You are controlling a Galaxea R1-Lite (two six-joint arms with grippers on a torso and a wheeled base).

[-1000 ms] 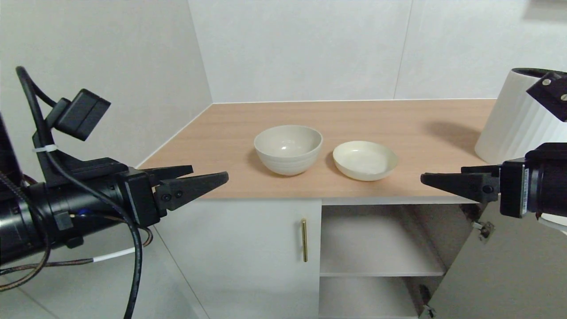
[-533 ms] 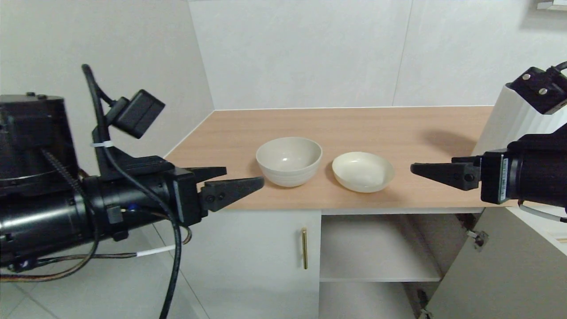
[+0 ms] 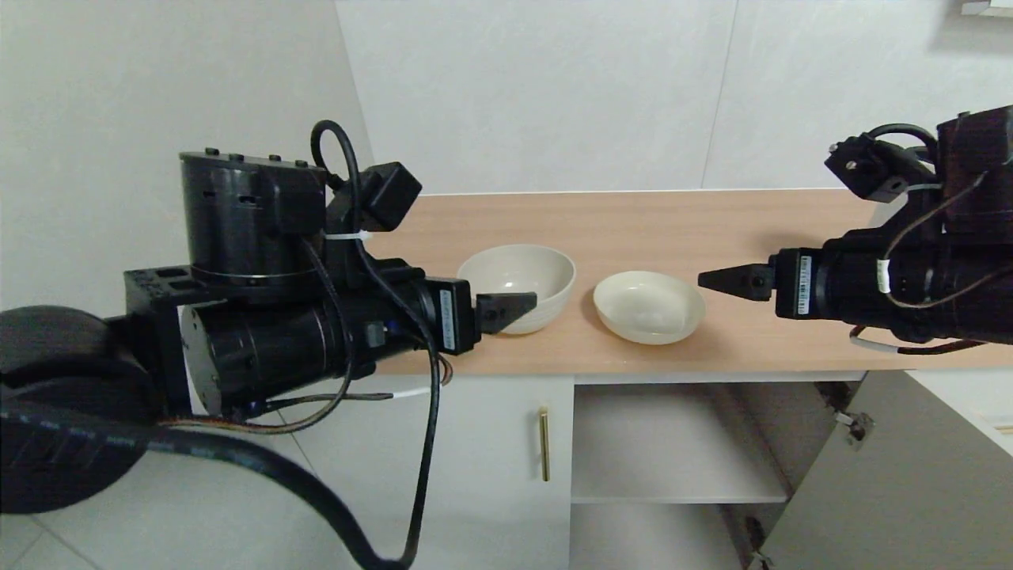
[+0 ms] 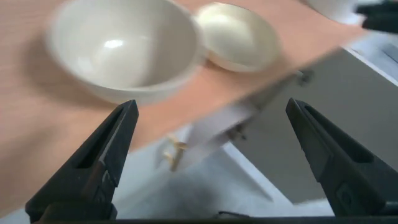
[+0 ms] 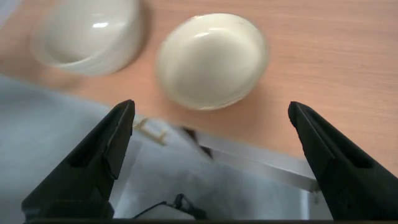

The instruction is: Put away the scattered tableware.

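Table [image 3: 633,222] against the far wall. Below its near edge, cabinet [image 3: 673,443], right door swung open, shelves in reach. Toward the near edge of the table, deep bowl [image 3: 516,277] on the left and shallow dish [image 3: 649,306] just right of it, apart, both upright. Left tool [image 3: 522,303] spread wide, near the bowl's left side, gripping nothing. Right tool [image 3: 708,279] likewise spread, just right of the dish. Seems barely started: nothing lifted or shelved yet, both pieces left to grasp and store.
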